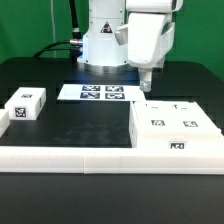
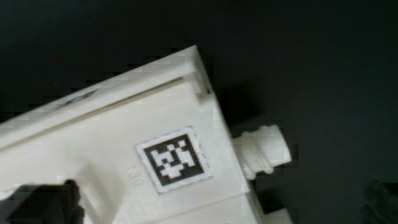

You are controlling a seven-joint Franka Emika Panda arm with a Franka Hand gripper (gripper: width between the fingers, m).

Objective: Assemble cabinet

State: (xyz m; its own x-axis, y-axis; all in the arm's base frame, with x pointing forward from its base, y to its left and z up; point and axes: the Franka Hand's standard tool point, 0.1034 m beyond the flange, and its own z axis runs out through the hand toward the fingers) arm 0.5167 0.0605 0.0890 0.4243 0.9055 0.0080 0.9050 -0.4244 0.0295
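The cabinet (image 1: 176, 132) is a large white boxy body with several square tags on top, lying at the exterior view's right. In the wrist view the cabinet (image 2: 107, 130) fills the lower left of the frame, with one tag (image 2: 173, 158) and a round white peg (image 2: 263, 150) on its edge. My gripper (image 1: 147, 84) hangs just above the cabinet's far corner, on its left in the exterior view. In the wrist view the gripper (image 2: 210, 206) is open. One dark fingertip (image 2: 36, 200) shows on each side, with the white body between and below them.
A small white block with several tags lies at the exterior view's left. The marker board (image 1: 100, 92) lies in front of the robot base (image 1: 105, 40). A low white rail (image 1: 70, 158) runs along the front of the black table.
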